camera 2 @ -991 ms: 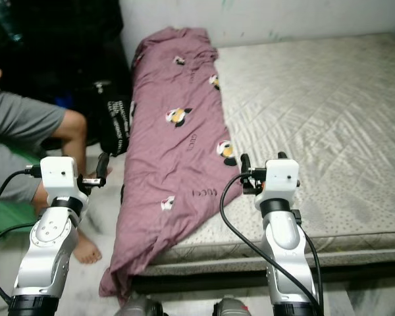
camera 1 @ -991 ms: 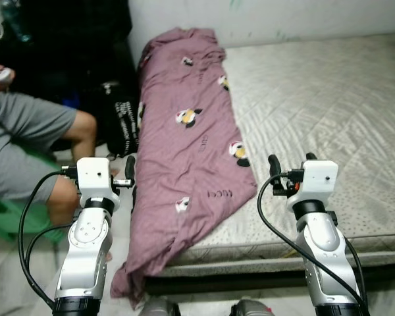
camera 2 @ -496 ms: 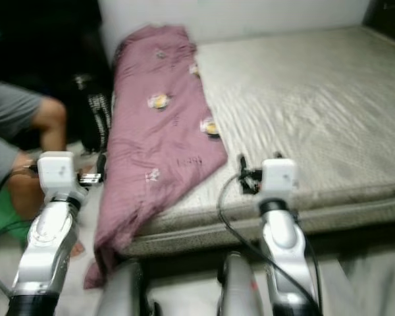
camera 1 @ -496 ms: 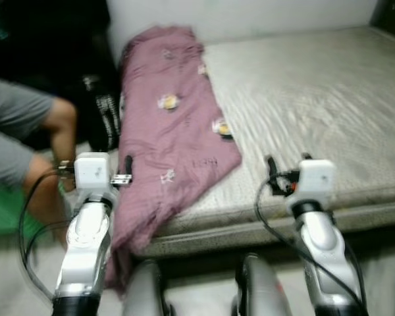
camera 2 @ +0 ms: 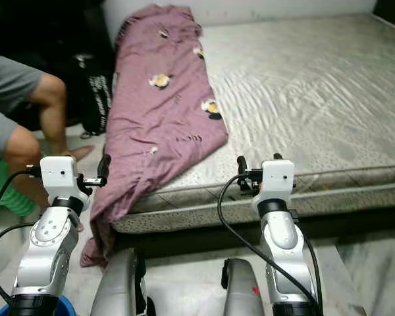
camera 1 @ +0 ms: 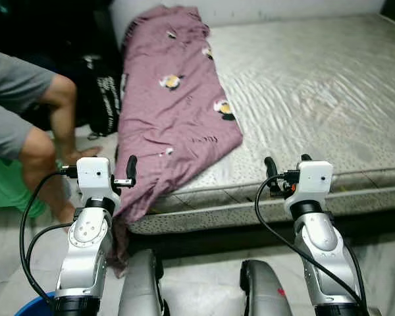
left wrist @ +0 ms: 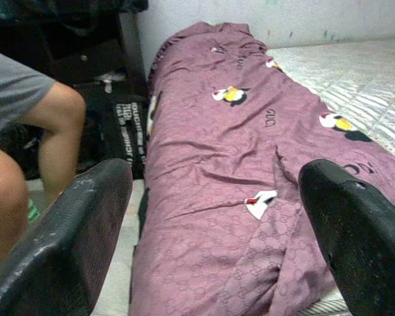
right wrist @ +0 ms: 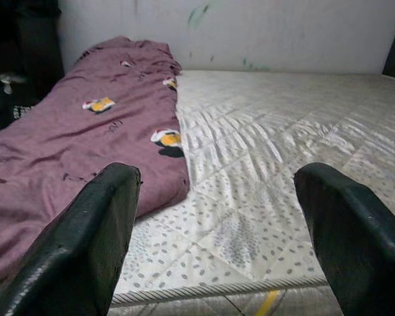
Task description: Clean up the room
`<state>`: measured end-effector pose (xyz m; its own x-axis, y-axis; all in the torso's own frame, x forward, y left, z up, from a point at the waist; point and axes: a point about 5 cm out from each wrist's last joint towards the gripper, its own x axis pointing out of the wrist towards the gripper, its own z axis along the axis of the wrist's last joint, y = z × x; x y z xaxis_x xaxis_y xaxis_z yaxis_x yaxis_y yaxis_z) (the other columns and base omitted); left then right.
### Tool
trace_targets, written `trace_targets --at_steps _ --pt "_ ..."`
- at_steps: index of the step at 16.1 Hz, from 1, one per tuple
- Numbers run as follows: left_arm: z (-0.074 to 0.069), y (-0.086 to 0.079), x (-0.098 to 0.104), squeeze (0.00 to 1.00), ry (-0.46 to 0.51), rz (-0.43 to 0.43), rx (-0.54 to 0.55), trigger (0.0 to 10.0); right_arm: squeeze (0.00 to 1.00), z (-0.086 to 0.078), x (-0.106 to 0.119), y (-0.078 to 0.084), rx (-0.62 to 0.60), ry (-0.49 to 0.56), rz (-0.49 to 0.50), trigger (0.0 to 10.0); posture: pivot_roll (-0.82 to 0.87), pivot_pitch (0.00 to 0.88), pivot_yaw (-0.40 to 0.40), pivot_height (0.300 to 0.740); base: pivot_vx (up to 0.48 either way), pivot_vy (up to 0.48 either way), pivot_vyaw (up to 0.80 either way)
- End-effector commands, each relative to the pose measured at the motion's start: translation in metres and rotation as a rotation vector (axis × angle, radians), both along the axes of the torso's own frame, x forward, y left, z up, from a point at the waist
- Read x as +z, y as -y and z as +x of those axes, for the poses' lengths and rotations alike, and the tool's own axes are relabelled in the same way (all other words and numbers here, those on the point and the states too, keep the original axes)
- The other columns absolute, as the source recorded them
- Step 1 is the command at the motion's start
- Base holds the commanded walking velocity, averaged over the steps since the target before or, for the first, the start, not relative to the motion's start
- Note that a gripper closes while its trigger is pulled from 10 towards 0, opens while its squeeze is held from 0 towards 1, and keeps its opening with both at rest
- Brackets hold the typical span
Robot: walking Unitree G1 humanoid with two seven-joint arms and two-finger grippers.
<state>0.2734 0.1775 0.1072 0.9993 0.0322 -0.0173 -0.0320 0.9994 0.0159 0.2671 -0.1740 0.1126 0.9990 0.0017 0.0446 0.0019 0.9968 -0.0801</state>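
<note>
A purple blanket (camera 1: 178, 105) with small cartoon prints lies in a long rumpled strip along the left edge of the bed (camera 1: 316, 99); its near end spills over the bed's front-left corner and hangs to the floor (camera 1: 204, 283). The rest of the quilted mattress is bare. A person sits off the bed's left side, a bent knee (camera 1: 59, 89) close to a black bag (camera 1: 105, 99) that leans by the bed.

Both arms are raised in front of the robot, short of the bed's front edge. The left end effector (left wrist: 210, 230) is spread wide with nothing between its fingers, and it looks straight along the blanket. The right end effector (right wrist: 217, 230) is likewise wide and empty, facing the bare mattress just beside the blanket's right border.

The step in hand appears to be the approach to the blanket for tidying. To do it well, the robot should probably close in squarely on the front-left corner and take the cloth where it is bunched on the mattress, not the dangling tail. The left arm should keep away from the person's leg
</note>
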Motion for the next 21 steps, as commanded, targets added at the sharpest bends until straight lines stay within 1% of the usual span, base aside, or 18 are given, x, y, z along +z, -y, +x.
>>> trace_targets --at_steps 1,21 --pt "0.0006 -0.0016 0.0058 0.00 0.024 0.002 -0.005 10.0 0.00 0.0018 0.0070 -0.0015 0.009 0.023 -0.006 10.0 -0.11 0.039 0.073 0.598 0.307 0.000 0.00" --pt "0.0022 0.0001 0.0061 0.00 0.022 -0.004 -0.017 10.0 0.00 0.0028 0.0065 -0.0021 0.014 0.017 -0.016 10.0 -0.11 0.037 0.069 0.598 0.332 0.000 0.00"
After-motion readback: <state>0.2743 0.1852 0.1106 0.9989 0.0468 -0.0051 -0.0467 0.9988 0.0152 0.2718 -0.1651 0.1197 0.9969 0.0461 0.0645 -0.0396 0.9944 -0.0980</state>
